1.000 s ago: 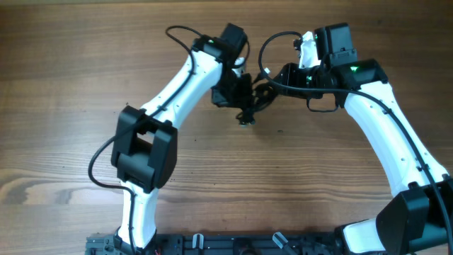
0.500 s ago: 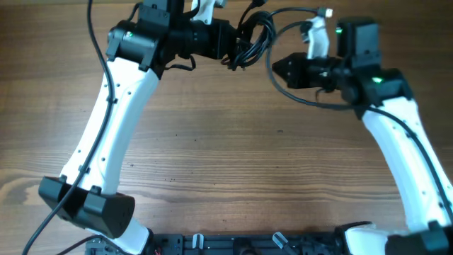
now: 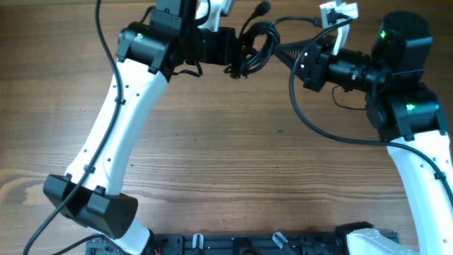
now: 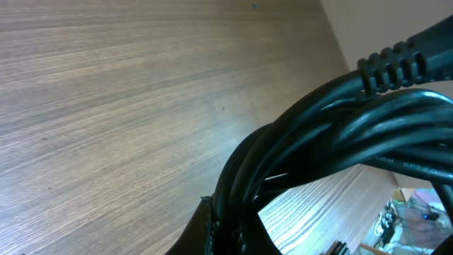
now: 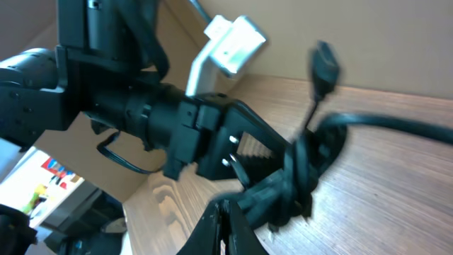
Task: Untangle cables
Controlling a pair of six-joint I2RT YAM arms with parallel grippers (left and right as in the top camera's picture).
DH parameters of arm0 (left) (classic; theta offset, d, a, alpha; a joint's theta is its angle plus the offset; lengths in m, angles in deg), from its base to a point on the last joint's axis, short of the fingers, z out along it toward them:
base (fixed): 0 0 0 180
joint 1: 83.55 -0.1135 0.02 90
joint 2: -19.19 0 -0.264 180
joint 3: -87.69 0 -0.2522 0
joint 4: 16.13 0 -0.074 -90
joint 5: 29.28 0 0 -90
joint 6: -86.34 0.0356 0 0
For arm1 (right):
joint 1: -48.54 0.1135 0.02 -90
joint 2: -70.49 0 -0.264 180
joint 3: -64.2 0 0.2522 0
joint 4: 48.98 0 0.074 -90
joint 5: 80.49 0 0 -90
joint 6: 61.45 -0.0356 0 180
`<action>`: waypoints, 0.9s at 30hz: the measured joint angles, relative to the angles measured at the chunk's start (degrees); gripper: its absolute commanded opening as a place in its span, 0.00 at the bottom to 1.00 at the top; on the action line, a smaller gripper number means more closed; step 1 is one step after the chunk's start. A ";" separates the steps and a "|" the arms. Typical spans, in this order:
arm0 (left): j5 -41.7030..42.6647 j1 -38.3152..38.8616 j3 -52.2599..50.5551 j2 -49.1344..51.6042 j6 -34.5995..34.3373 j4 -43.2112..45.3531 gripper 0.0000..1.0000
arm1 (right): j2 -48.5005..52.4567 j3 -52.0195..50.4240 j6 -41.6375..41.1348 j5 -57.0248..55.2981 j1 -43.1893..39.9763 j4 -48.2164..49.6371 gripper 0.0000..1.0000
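The cables (image 3: 256, 42) form one tangled black bundle held up over the far side of the table. My left gripper (image 3: 237, 53) is shut on its left end. In the left wrist view the cables (image 4: 333, 134) rise thickly out of the closed jaws of the left gripper (image 4: 230, 241). A ribbed plug end (image 4: 396, 64) shows at the upper right of that view. A loose plug end (image 3: 263, 8) sticks up from the bundle. My right gripper (image 3: 278, 49) is shut, its tips against the bundle's right edge. In the right wrist view the right gripper (image 5: 225, 205) meets the cables (image 5: 304, 177); whether a strand is pinched is hidden.
The wooden table (image 3: 212, 156) lies below both raised arms. A black rail (image 3: 248, 244) runs along its near edge. The left arm's black wrist (image 5: 141, 106) and its white camera bracket (image 5: 230, 42) fill the space just beyond the bundle in the right wrist view.
The left arm has carried the bundle up and toward the far edge. The right gripper's jaws have closed, and it has followed to the bundle's right side.
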 measured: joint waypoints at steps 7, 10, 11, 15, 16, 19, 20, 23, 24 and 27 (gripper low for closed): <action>-0.87 2.03 -0.02 0.44 0.00 -0.61 0.04 | 6.27 0.63 -8.41 -20.81 2.95 -12.87 0.04; 0.76 1.33 -0.02 0.46 -0.17 0.33 0.04 | 8.00 0.63 -9.75 -26.16 3.10 -14.16 0.05; 1.42 1.27 -0.02 0.46 -0.20 0.46 0.04 | 8.00 0.63 -9.70 -26.71 3.10 -13.81 0.06; 1.55 0.85 -0.02 0.46 -0.39 0.72 0.04 | 7.06 0.59 -5.60 -23.39 3.10 -9.29 0.12; 1.33 0.85 -0.02 0.46 -0.39 0.55 0.04 | 6.16 0.59 -5.07 -22.82 3.10 -9.25 0.11; -0.13 0.85 -0.02 0.46 -0.39 0.44 0.04 | 1.27 0.59 -4.39 -21.22 3.10 -9.84 0.12; -0.63 0.85 -0.02 0.46 -0.39 0.31 0.04 | -0.11 0.61 -4.26 -20.72 3.10 -10.49 0.12; -1.33 0.85 -0.02 0.46 -0.39 0.24 0.04 | -1.31 0.66 -4.22 -19.12 3.10 -15.61 0.11; -1.46 0.85 -0.02 0.46 -0.39 0.02 0.04 | -0.98 0.66 -4.07 -19.12 3.10 -17.27 0.11; -1.49 0.85 -0.02 0.46 -0.74 -0.15 0.04 | 1.53 0.66 -3.80 -19.12 3.10 -18.71 0.09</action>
